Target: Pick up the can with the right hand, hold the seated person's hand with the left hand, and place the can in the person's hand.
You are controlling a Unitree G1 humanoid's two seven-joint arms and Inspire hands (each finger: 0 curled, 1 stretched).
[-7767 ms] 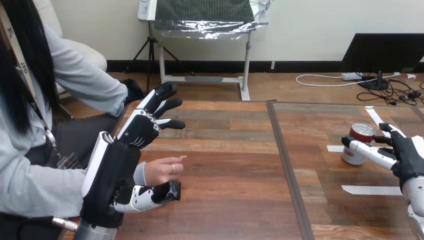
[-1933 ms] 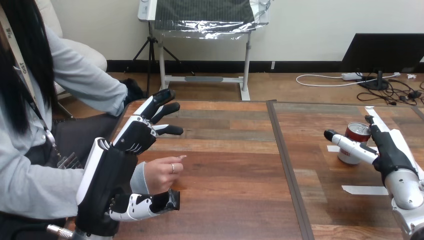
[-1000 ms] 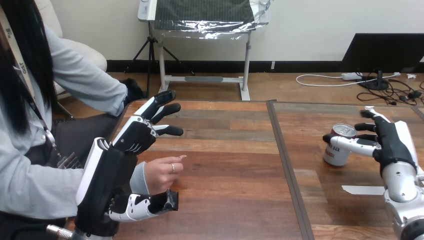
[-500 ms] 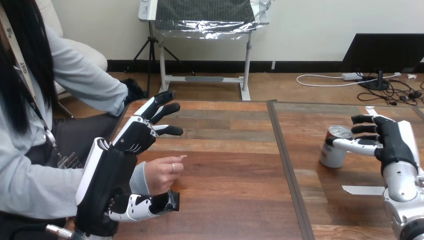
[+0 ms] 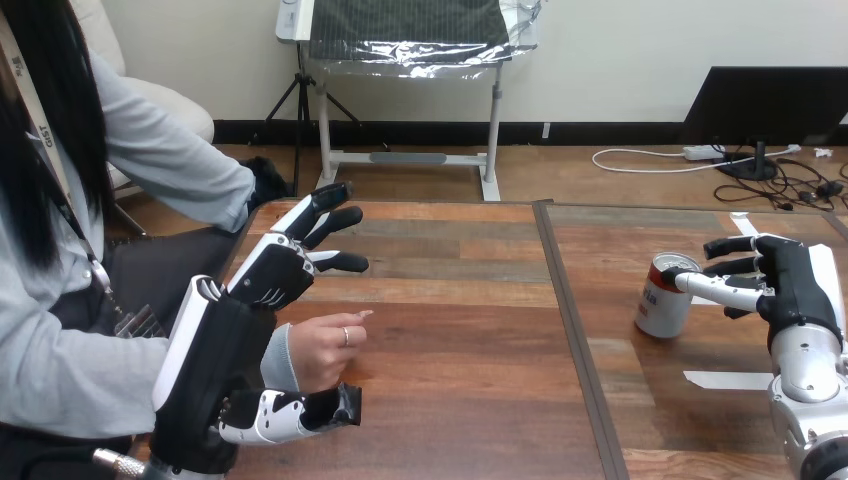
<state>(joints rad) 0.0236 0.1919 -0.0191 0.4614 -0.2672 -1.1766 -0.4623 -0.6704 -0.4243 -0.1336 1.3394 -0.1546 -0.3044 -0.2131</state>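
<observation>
Two hands were at work. The right hand (image 5: 790,285), at 3 o'clock on the table (image 5: 450,330), was open. Its fingers were partly bent and pointed toward 9 o'clock, and its thumb lay against the upper wall of the can (image 5: 660,300). Nothing was curled round the can. The can stood with its base on the table at the 9 o'clock side of that hand, well apart from the person's hand (image 5: 318,350) at 8 o'clock. The left hand (image 5: 265,275) was also open, with its fingers spread above the person's hand and its thumb low on the near side, not closed on it.

Handling, by judgement: the can has a thin, smooth metal wall, is probably light, dents under a hard squeeze and slips easily. Grasp it at mid-height, thumb opposite fingers.

The can's long axis ran nearly vertical. The top leaned slightly toward 1 o'clock, lid facing up.
</observation>
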